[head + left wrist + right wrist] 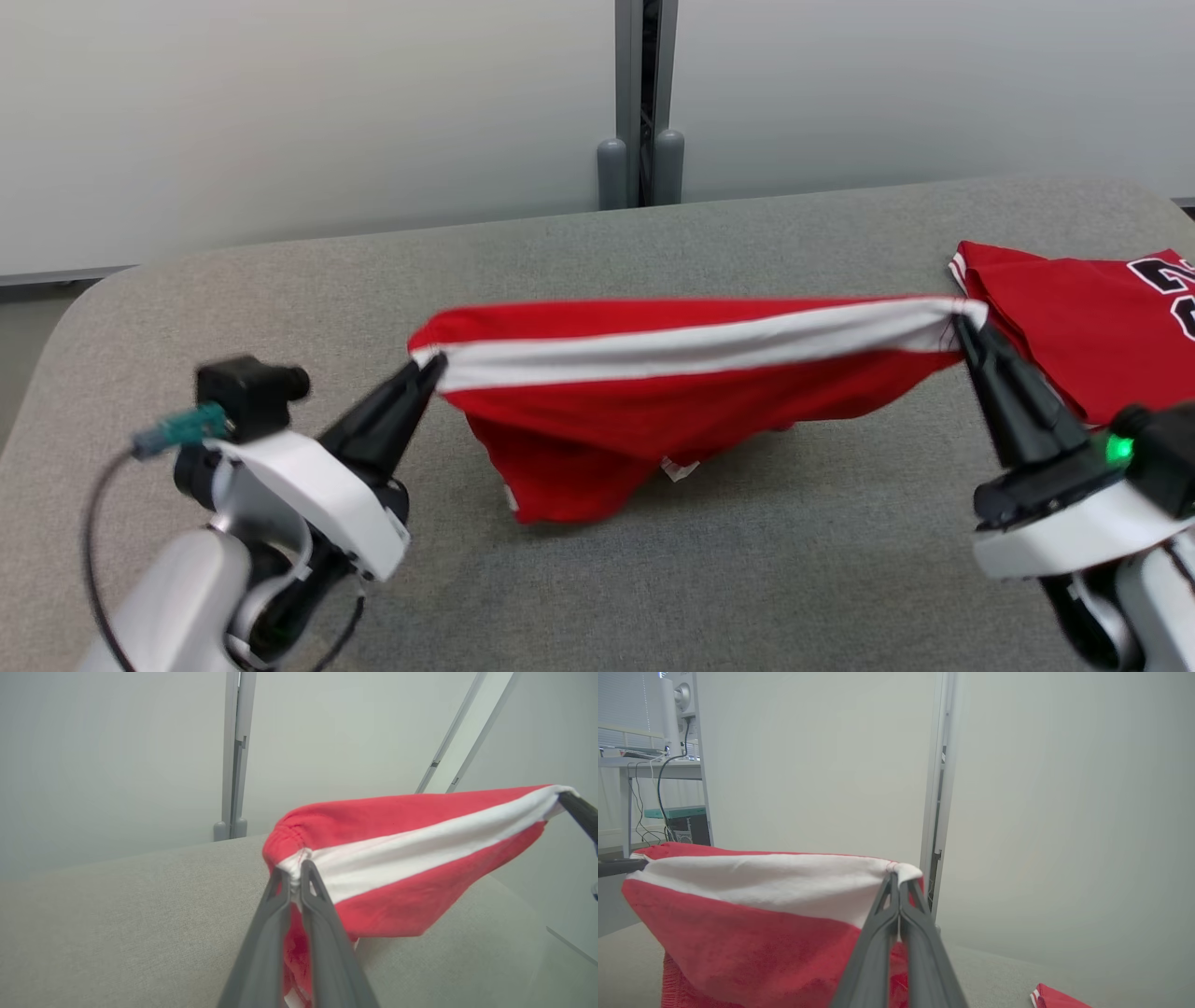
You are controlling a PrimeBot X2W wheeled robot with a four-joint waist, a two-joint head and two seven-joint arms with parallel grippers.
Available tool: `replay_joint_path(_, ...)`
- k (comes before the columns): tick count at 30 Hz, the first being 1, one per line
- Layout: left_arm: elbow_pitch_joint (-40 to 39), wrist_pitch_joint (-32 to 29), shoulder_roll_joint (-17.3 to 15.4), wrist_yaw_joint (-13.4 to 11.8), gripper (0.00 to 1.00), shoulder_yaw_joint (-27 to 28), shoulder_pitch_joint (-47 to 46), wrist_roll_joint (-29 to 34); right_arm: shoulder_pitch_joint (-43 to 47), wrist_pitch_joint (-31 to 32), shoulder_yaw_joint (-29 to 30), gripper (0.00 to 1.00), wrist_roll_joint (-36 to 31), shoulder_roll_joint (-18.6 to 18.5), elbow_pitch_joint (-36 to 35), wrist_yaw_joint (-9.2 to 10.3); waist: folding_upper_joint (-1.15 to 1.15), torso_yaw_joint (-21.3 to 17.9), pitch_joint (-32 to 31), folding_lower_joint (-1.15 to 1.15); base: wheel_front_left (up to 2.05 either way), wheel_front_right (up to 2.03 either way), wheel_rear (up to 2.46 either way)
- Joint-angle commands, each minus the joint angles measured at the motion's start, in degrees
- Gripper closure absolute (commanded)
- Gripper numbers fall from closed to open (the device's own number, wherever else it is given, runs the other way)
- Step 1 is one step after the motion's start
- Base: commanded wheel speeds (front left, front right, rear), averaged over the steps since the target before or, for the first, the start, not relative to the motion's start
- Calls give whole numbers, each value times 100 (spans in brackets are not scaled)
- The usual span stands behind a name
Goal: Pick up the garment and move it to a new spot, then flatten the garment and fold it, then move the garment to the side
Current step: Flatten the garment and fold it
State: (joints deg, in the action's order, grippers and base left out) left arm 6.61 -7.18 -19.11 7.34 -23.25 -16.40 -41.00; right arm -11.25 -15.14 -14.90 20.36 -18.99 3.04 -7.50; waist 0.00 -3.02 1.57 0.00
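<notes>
A red garment (653,392) with a white stripe hangs stretched between my two grippers above the grey table (653,560). My left gripper (431,366) is shut on its left end, seen close in the left wrist view as the garment (397,858) pinched at the gripper (294,870). At the right end my right gripper (962,327) is shut on the white stripe; the right wrist view shows the gripper (896,877) clamping the garment (761,924). The cloth's lower part hangs down above the table surface.
A second red garment (1092,317) with dark numerals lies flat at the table's far right, close behind my right gripper. A grey post (642,103) stands against the pale wall beyond the table's far edge. A desk with cables (644,765) stands far off.
</notes>
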Motion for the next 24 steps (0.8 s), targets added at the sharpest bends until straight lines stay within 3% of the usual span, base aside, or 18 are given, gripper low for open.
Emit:
replay_joint_path(1,-317,-175,-152,18,100,22,-166,-362,-170,-1,95,100,83,-102,-50,2,0,15,-33,0,0,0,0)
replay_joint_path(9,-1682,-1335,-761,20,100,133,-803,-2148,-1062,-1,444,100,387,-577,-246,2,0,59,-138,0,0,0,0)
replay_joint_path(14,-1938,-1749,-932,21,100,355,-1238,-2775,-1630,0,640,100,429,-801,-147,3,0,59,-169,0,0,0,0)
replay_joint_path(19,-1856,-1943,-934,9,100,375,-1643,-2902,-1987,0,581,100,440,-860,-16,3,0,49,-134,0,0,0,0)
replay_joint_path(24,-1396,-1889,-800,16,100,153,-2318,-2569,-2668,-1,173,100,556,-815,509,2,0,-13,125,0,0,0,0)
